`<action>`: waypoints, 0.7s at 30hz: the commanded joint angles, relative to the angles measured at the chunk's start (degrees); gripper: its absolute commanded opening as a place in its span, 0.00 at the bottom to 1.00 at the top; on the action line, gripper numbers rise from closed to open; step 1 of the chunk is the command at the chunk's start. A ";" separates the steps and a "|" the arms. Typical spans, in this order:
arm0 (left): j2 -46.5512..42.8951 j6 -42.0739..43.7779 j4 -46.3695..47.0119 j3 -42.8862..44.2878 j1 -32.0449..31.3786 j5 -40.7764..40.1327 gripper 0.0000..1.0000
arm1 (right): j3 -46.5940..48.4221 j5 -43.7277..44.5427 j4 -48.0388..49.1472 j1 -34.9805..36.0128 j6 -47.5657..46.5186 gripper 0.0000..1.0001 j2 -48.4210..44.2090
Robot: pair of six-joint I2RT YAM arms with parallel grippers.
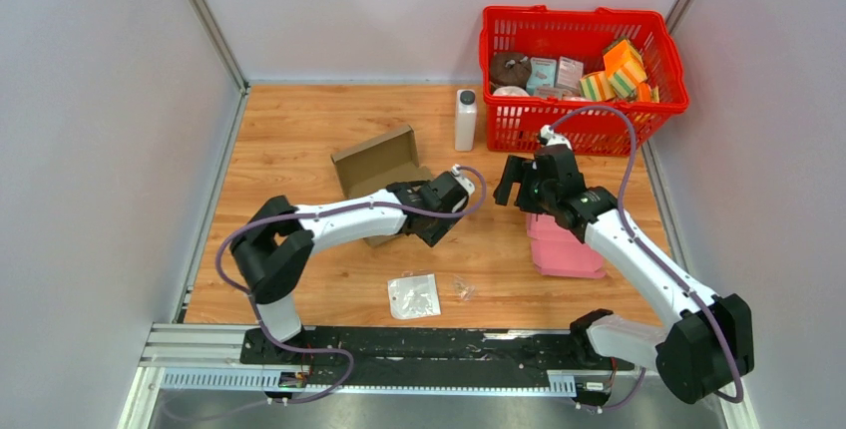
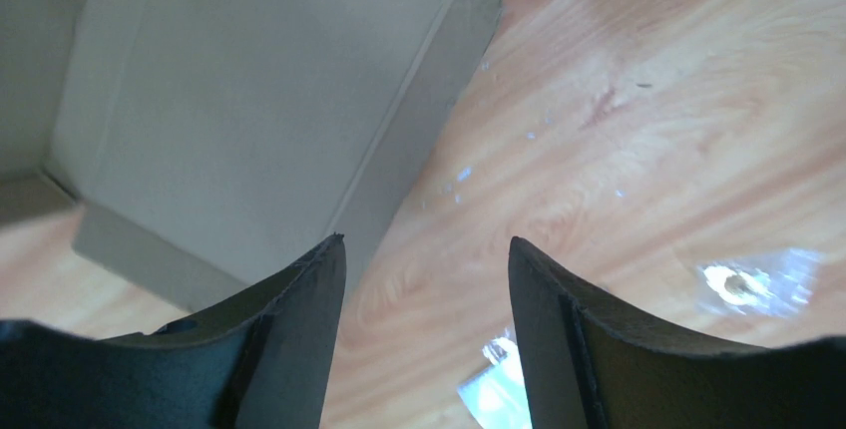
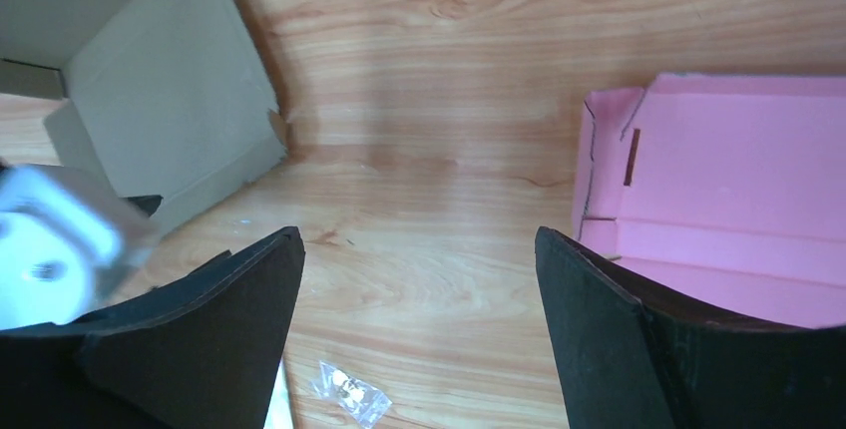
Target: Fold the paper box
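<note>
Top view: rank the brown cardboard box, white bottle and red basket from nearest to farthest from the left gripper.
1. The brown cardboard box, right beside the left gripper, on its left side.
2. The white bottle, farther back, slightly to the right.
3. The red basket, in the back right corner, beyond the bottle.

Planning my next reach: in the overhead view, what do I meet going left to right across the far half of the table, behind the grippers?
First the brown cardboard box → white bottle → red basket.
</note>
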 commanded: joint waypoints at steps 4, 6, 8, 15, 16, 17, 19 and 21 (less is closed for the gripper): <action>9.51 10.79 -6.17 6.96 -4.84 -10.97 0.64 | -3.87 -0.48 1.10 -1.00 -0.21 0.89 -3.45; 11.97 11.23 -7.13 7.92 -4.93 -13.25 0.63 | -4.31 0.14 1.19 -1.00 -0.56 0.89 -5.21; 14.42 11.93 -8.10 9.33 -4.93 -17.47 0.58 | -5.18 0.93 1.28 -1.00 -0.91 0.89 -6.44; 19.35 14.31 -6.09 9.86 -4.84 -19.67 0.42 | -5.89 1.64 1.55 -1.09 -1.53 0.90 -8.82; 19.88 14.48 -6.00 9.95 -4.76 -20.55 0.40 | -5.89 1.64 1.54 -1.09 -1.70 0.90 -8.82; 20.58 14.66 -5.91 9.86 -4.67 -21.25 0.39 | -5.98 1.64 1.63 -1.09 -1.62 0.90 -8.74; 21.20 14.66 -5.47 10.04 -4.32 -23.53 0.34 | -6.07 1.37 1.72 -1.09 -1.53 0.90 -8.74; 21.29 14.66 -4.86 10.04 -3.27 -24.16 0.26 | -6.24 1.20 1.81 -1.09 -1.61 0.90 -8.65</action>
